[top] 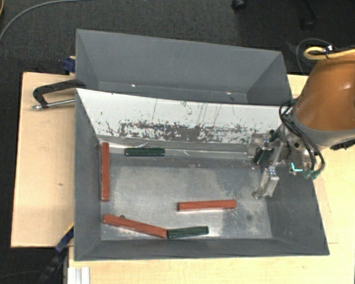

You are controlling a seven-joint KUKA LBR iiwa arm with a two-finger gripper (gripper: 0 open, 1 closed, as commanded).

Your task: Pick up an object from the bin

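Observation:
My gripper (265, 189) hangs at the right side of the bin, above the floor near the right wall, with its fingers pointing down and nothing between them. Closest to it lies a red flat stick (207, 206), down and to the left on the bin floor. A dark green stick (187, 232) rests near the front wall, end to end with another red stick (134, 226).
A third red stick (105, 171) lies along the left wall. A second dark green stick (145, 151) sits at the back wall. The orange cover of the arm stands over the bin's right rim.

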